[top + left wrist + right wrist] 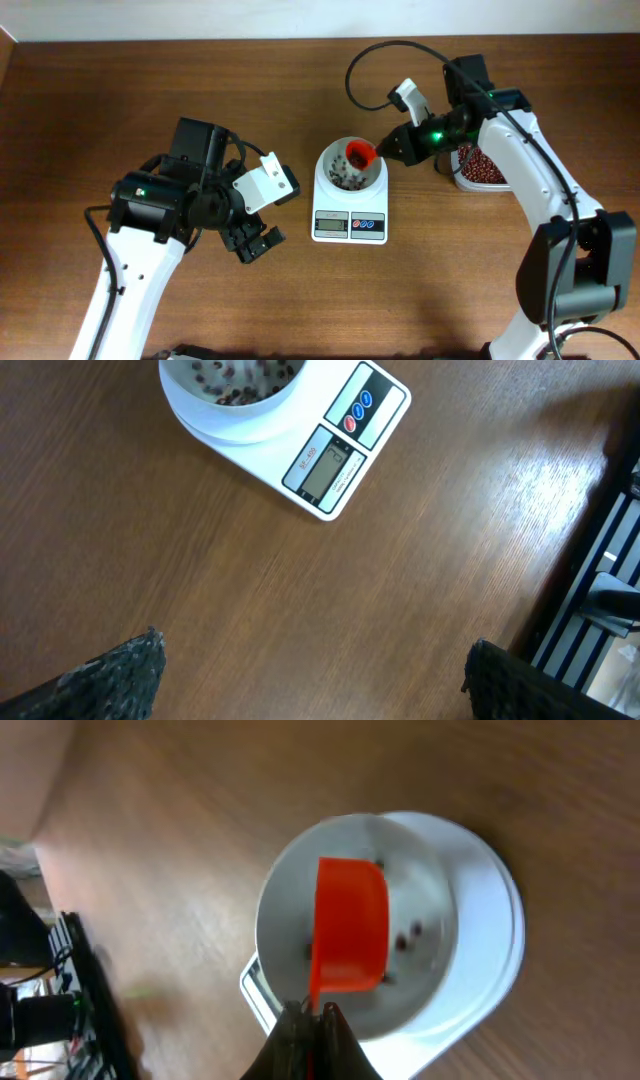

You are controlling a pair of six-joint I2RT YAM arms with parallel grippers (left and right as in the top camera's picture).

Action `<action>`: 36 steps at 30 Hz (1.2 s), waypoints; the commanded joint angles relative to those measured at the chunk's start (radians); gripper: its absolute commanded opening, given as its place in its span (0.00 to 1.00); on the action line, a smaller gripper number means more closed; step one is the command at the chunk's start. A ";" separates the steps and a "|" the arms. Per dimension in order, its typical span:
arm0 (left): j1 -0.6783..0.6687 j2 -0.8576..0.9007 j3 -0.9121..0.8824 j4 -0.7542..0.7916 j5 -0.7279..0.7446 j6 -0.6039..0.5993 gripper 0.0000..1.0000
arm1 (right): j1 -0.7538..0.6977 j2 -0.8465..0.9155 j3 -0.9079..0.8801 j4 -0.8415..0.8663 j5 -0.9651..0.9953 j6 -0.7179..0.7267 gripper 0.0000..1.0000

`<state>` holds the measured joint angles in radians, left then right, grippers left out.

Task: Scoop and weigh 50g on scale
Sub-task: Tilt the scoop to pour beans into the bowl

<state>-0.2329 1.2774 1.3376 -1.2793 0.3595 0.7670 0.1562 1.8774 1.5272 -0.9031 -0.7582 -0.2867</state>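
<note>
Pouring step, by my read: right jaws clamp the orange scoop (358,155), tipped over the scale (350,222) bowl, beans (345,178) inside. My left jaws hang wide open at eight o'clock. Next I'd check the display (330,224), then top up from the tub (480,168) at three o'clock.

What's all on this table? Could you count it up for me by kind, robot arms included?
Robot arms: 2
Scale: 1
Bowl: 1
Red scoop: 1
Tub of beans: 1
Total: 6
</note>
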 commanded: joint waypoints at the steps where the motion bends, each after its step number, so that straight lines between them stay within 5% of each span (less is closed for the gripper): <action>1: 0.007 -0.014 0.014 -0.001 0.015 0.009 0.99 | 0.003 -0.033 0.010 0.006 0.072 0.064 0.04; 3: 0.007 -0.014 0.014 -0.001 0.014 0.009 0.99 | 0.003 -0.036 0.010 -0.028 -0.057 -0.067 0.04; 5: 0.007 -0.014 0.014 -0.001 0.014 0.009 0.99 | 0.003 -0.036 0.010 -0.006 0.088 0.086 0.04; 7: 0.007 -0.014 0.014 -0.001 0.015 0.009 0.99 | 0.007 -0.037 0.010 -0.038 -0.118 -0.101 0.04; 8: 0.007 -0.014 0.014 -0.001 0.014 0.009 0.99 | 0.007 -0.037 0.010 -0.002 0.014 0.027 0.04; 10: 0.007 -0.014 0.014 -0.001 0.014 0.009 0.99 | 0.009 -0.037 0.010 -0.044 -0.052 -0.066 0.04; 12: 0.007 -0.014 0.014 -0.001 0.015 0.009 0.99 | 0.010 -0.037 0.010 -0.014 0.062 0.059 0.04; 14: 0.007 -0.014 0.014 -0.001 0.015 0.009 0.99 | 0.014 -0.039 0.010 -0.023 -0.051 -0.039 0.04; 15: 0.007 -0.014 0.014 -0.001 0.015 0.009 0.99 | 0.016 -0.039 0.010 0.003 0.089 0.099 0.04; 17: 0.007 -0.014 0.014 -0.001 0.015 0.009 0.99 | 0.040 -0.050 0.010 -0.042 -0.058 -0.062 0.04; 36: 0.007 -0.014 0.014 -0.001 0.014 0.009 0.99 | 0.224 -0.132 0.010 0.004 0.517 0.114 0.04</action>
<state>-0.2329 1.2774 1.3376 -1.2797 0.3595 0.7670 0.3645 1.7641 1.5280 -0.9131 -0.3279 -0.2100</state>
